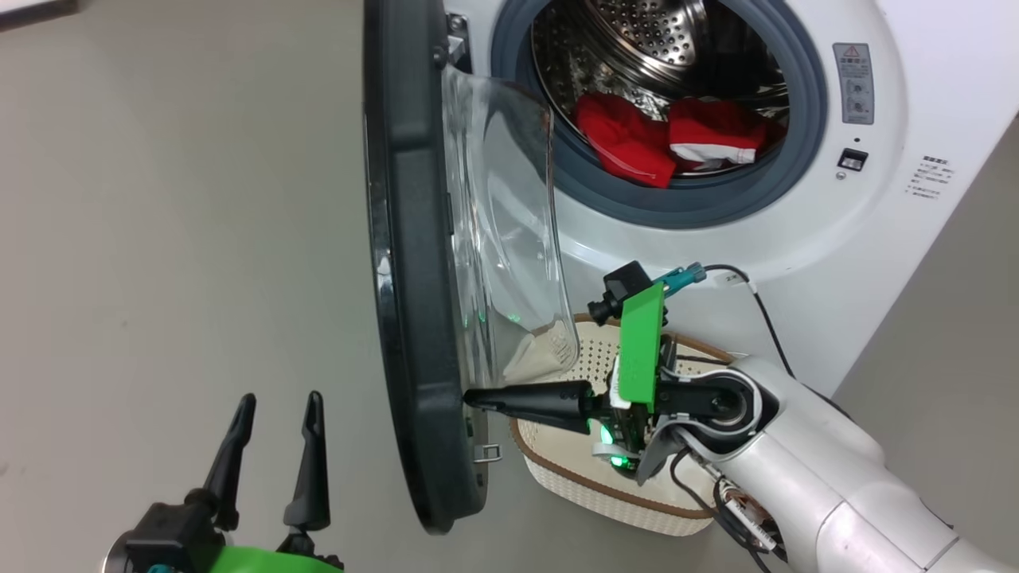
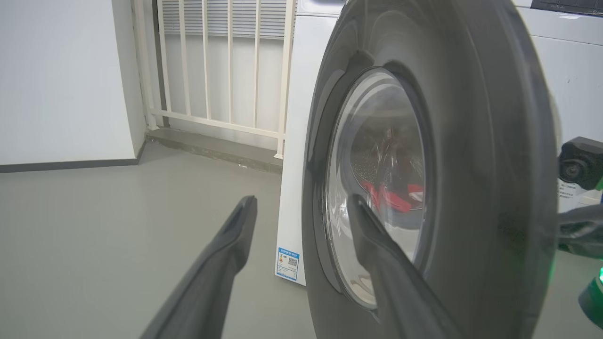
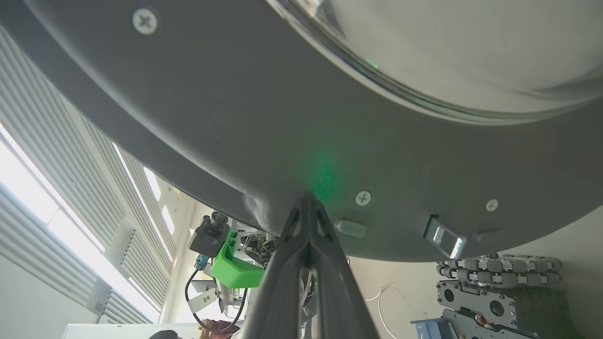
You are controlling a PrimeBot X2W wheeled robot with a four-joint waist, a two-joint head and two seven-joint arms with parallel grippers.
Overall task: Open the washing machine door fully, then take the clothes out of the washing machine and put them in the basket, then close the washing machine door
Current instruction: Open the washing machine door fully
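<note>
Right gripper (image 1: 476,398) pinched closed (empty), tips touching washing machine door (image 1: 410,239) rim; left gripper (image 1: 280,406) spread wide, empty.

The washing machine door (image 1: 406,263) stands edge-on, a wall between the bare floor (image 1: 159,239) on its outer side, where the spread left gripper (image 1: 281,398) has free room, and the drum mouth. Its glass bowl (image 1: 509,223) bulges inward, narrowing the hinge side. Otherwise the washing machine (image 1: 876,239) mouth lies open down to the clothes (image 1: 637,143). The closed right gripper (image 1: 474,396) seems to touch the door's inner rim, its arm crossing above the basket (image 1: 589,485).
</note>
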